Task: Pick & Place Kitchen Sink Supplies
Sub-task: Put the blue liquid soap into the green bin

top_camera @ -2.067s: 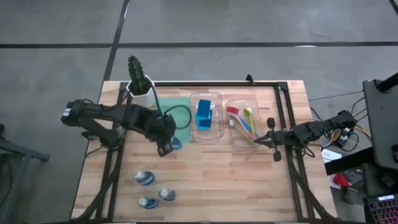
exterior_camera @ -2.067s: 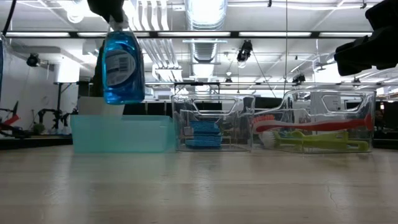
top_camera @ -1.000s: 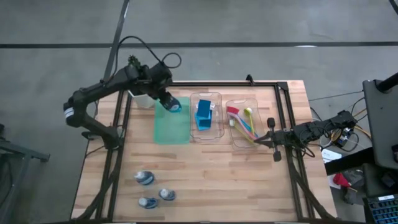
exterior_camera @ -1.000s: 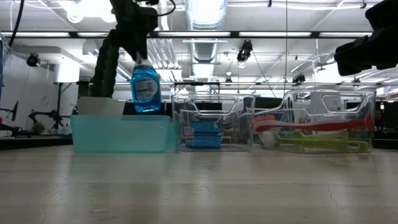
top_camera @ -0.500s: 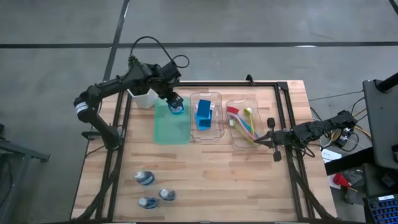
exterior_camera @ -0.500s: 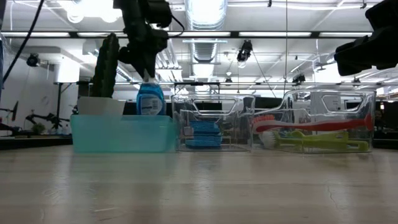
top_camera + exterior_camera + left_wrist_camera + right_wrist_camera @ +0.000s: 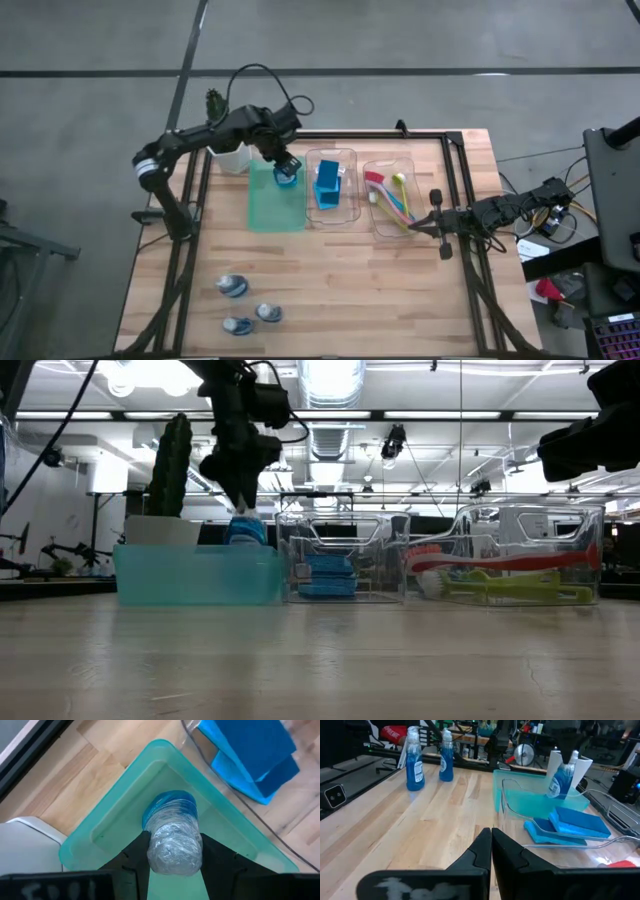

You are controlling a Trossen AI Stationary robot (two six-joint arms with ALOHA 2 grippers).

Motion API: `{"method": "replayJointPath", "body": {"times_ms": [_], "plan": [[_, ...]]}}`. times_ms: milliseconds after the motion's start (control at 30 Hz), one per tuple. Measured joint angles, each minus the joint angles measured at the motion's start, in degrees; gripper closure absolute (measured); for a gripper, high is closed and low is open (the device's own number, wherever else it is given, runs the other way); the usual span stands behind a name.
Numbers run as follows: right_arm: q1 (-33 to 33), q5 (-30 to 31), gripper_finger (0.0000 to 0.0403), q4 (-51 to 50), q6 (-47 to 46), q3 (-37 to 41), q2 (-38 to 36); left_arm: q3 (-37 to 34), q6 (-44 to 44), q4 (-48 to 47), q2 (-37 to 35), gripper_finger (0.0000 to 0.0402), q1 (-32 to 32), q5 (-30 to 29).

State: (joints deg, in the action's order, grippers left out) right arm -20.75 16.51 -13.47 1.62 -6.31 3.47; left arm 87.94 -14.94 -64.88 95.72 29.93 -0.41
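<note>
My left gripper (image 7: pixel 172 851) clamps a blue dish-soap bottle (image 7: pixel 172 837) by its neck, the bottle hanging between my jaws inside the far end of the green tray (image 7: pixel 262 205). Beside it, blue sponges (image 7: pixel 327 186) fill one clear bin (image 7: pixel 349 158). My right gripper (image 7: pixel 491 842), jaws pressed together, waits at the table's (image 7: pixel 380 290) right edge. Three bottles (image 7: pixel 232 287) stand well in front of my left jaws.

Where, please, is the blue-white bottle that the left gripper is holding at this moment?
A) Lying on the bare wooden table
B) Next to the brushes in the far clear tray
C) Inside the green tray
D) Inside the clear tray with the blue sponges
C: the left gripper is shut on the blue-white bottle, and the green tray walls surround the bottle's base in the left wrist view.
</note>
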Motion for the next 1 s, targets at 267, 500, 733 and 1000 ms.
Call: {"method": "replayJointPath", "body": {"times_ms": [267, 500, 733, 1000], "plan": [[0.01, 0.01, 0.0394, 0.01, 0.03, 0.0, 0.0, 0.0, 0.26, 0.48, 1.31, 0.026, 0.0, -0.08], [0.0, 0.0, 0.0394, -0.01, -0.08, 0.0, 0.0, 0.0, 0.24, 0.86, 1.07, 0.0253, 0.0, -0.08], [0.0, 0.0, 0.0394, -0.01, 0.03, 0.0, 0.0, -0.01, 0.35, 0.85, 1.03, 0.0249, -0.02, -0.06], [0.0, 0.02, 0.0394, -0.01, -0.08, 0.0, 0.0, -0.07, 0.24, 0.9, 0.85, 0.0235, -0.02, -0.06]]}}
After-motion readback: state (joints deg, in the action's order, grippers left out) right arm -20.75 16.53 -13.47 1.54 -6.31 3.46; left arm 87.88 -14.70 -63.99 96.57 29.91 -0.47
